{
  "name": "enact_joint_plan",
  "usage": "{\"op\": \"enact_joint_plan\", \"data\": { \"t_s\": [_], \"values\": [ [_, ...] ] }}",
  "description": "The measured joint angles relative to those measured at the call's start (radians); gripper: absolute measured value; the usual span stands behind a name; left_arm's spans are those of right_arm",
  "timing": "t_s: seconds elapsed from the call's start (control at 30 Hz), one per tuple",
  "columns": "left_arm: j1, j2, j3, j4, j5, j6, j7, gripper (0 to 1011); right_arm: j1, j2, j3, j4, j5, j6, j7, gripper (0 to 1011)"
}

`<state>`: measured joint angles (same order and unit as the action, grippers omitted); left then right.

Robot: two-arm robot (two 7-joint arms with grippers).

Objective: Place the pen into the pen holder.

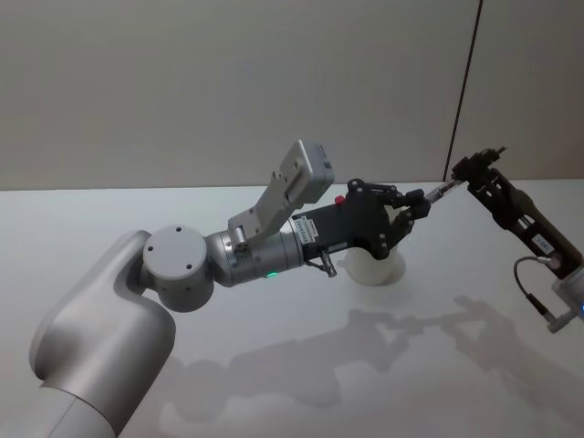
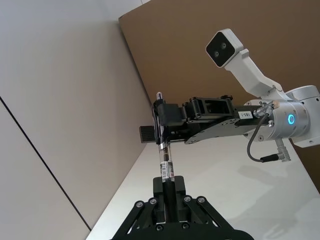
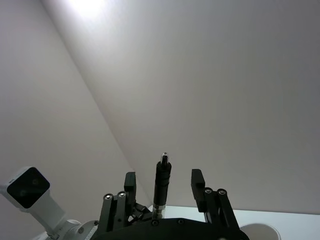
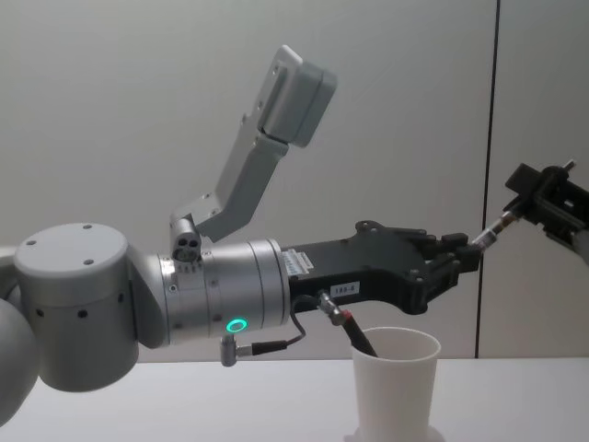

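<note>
Left claw [image 4: 460, 258] grips the pen [image 2: 165, 162]; right claw [image 3: 162, 182] stands wide around it, above pen holder [image 4: 396, 382].

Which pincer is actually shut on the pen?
The left pincer, above the paper cup, grips the pen's end; the right pincer's fingers stand apart on either side of it.

The left gripper [image 4: 460, 262] hangs just above the pen holder [image 4: 396, 382] and partly blocks the way down to its open mouth. The white surface [image 1: 274, 383] around the holder is free.
</note>
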<state>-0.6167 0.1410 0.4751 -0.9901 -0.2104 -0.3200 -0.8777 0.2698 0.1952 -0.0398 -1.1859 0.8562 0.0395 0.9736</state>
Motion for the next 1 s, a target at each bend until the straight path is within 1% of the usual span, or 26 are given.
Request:
{"op": "enact_joint_plan", "data": {
  "t_s": [0.03,0.13,0.17,0.2,0.23,0.3,0.4,0.47,0.5,0.57,0.63,1.0],
  "values": [
    [0.000,0.000,0.000,0.000,0.000,0.000,0.000,136,0.002,0.000,-0.001,0.002,0.001,-0.002,0.003,681],
    [0.000,0.000,0.000,0.000,0.000,0.000,0.000,136,0.004,0.001,-0.003,0.006,0.004,-0.005,0.011,609],
    [0.000,0.000,0.000,0.000,0.000,0.000,0.000,136,0.006,0.001,-0.004,0.008,0.006,-0.007,0.015,547],
    [0.000,0.000,0.000,0.000,0.000,0.000,0.000,136,0.007,0.002,-0.004,0.009,0.007,-0.008,0.018,534],
    [0.000,0.000,0.000,0.000,0.000,0.000,0.000,136,0.008,0.002,-0.005,0.010,0.010,-0.009,0.022,464],
    [0.000,0.000,0.000,0.000,0.000,0.000,0.000,136,0.008,0.002,-0.006,0.011,0.011,-0.010,0.024,446],
    [0.000,0.000,0.000,0.000,0.000,0.000,0.000,136,0.010,0.003,-0.007,0.013,0.017,-0.013,0.032,329],
    [0.000,0.000,0.000,0.000,0.000,0.000,0.000,136,0.011,0.004,-0.008,0.013,0.020,-0.015,0.035,281],
    [0.000,0.000,0.000,0.000,0.000,0.000,0.000,136,0.011,0.004,-0.009,0.014,0.023,-0.016,0.037,223],
    [0.000,0.000,0.000,0.000,0.000,0.000,0.000,136,0.012,0.005,-0.009,0.014,0.025,-0.018,0.039,189],
    [0.000,0.000,0.000,0.000,0.000,0.000,0.000,136,0.013,0.006,-0.010,0.014,0.027,-0.019,0.041,128],
    [0.000,0.000,0.000,-0.001,-0.002,-0.002,0.000,136,0.016,0.010,-0.015,0.015,0.037,-0.026,0.045,124]
  ]
}}
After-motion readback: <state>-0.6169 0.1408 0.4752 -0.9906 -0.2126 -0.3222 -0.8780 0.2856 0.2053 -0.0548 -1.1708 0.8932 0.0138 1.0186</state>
